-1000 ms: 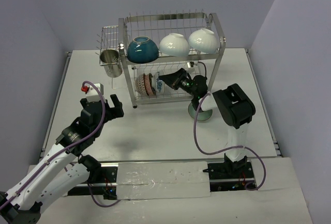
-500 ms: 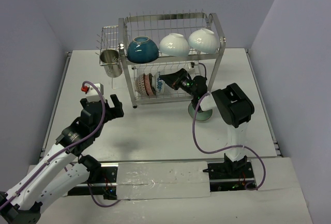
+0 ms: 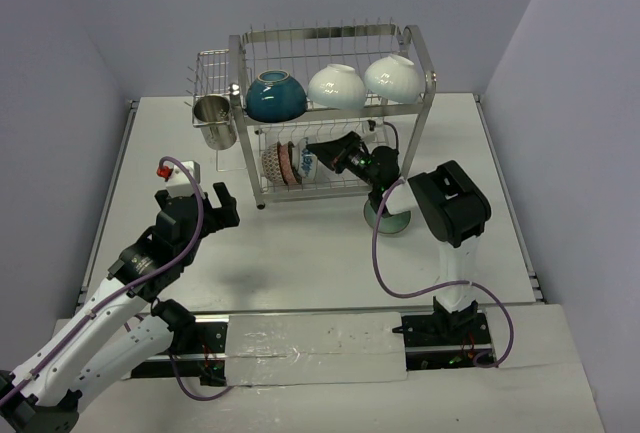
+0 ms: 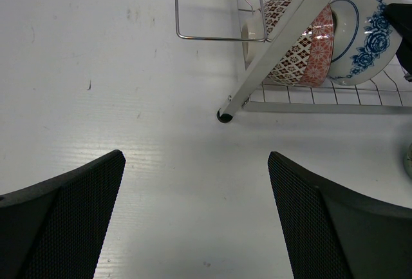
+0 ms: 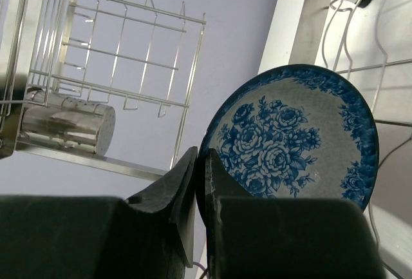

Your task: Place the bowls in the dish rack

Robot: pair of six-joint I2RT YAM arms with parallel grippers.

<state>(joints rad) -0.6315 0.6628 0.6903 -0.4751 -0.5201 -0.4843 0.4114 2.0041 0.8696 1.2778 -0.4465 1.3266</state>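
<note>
Left wrist view first: the left jaws are spread wide with nothing between them, hanging over the bare counter (image 4: pixel 129 98); just ahead of them and to their right stands a front leg of the dish rack (image 4: pixel 273 53); behind that leg two patterned bowls (image 4: pixel 299 40), brownish and pinkish red, stand on edge on the lower tier, with the blue-flowered bowl (image 4: pixel 364 31) touching them on the far side. Right wrist view: the right jaws are nearly closed, pinching the rim of that blue-flowered bowl; a steel cup (image 5: pixel 64 124) shows well off to their left. Below the right jaws, on the counter, lies a pale green bowl (image 3: pixel 388 218), not yet racked; above them, on the top tier, sit a teal bowl (image 3: pixel 275 96) and two white bowls (image 3: pixel 336 86). These bowls look stiff, glazed and slippery, brittle against steel wire, and fairly heavy for a rim pinch; the rim seems the only hold, one finger inside, one outside, squeezed firmly.
</note>
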